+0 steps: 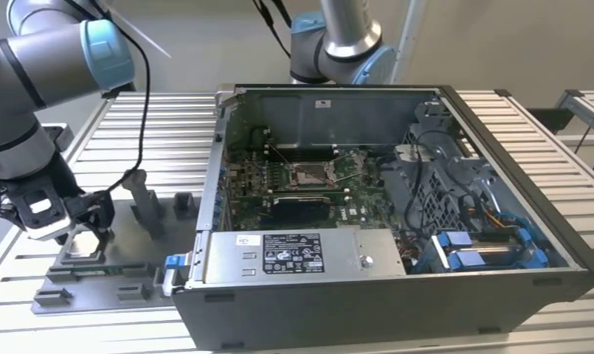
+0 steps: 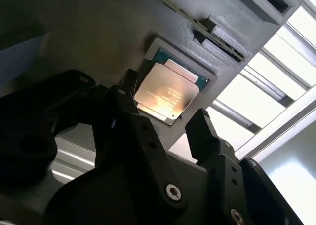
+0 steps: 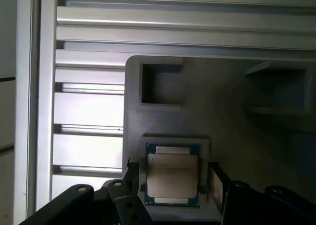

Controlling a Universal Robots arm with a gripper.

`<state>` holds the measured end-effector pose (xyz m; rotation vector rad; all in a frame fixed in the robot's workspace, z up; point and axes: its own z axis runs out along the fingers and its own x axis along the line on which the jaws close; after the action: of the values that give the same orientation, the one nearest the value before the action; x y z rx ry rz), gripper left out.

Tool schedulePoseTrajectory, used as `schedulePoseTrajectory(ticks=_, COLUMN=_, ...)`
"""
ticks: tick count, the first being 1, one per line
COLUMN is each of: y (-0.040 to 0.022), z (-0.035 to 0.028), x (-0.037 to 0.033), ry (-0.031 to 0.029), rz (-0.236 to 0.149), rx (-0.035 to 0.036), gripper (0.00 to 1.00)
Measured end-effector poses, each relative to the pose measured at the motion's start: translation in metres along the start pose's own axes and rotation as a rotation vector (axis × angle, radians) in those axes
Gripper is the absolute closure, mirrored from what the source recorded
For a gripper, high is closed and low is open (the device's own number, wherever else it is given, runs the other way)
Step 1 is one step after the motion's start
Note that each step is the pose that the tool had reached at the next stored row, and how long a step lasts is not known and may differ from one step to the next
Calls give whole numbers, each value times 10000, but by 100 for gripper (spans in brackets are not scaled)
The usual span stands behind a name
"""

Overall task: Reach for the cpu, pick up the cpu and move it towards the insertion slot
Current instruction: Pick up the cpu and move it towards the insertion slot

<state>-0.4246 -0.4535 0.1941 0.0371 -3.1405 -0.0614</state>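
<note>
2 fingers point(image 2: 203, 131) of your gripper point(image 1: 83, 230) stand spread either side of the cpu point(image 2: 167, 94), apparently placed to pinch its edges, while it lies flat in the fixture pocket point(image 3: 205, 145), lower left of the exterior view, well apart from the slot point(image 1: 313, 174) mid-frame.

Slatted metal table point(image 1: 533, 125), grey fixture plate point(image 1: 129, 251) beside open computer case point(image 1: 375, 302)

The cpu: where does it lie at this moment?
The cpu lies in a square recess of the grey fixture plate, at the exterior view's left beside the computer case; in both wrist views it sits between the fingers of the open gripper.
</note>
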Motion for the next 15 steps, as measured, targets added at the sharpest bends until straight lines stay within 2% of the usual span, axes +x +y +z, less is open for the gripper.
schedulePoseTrajectory(ticks=15, y=-25, z=82, x=7, ry=3, rz=-13, rx=2, gripper=0)
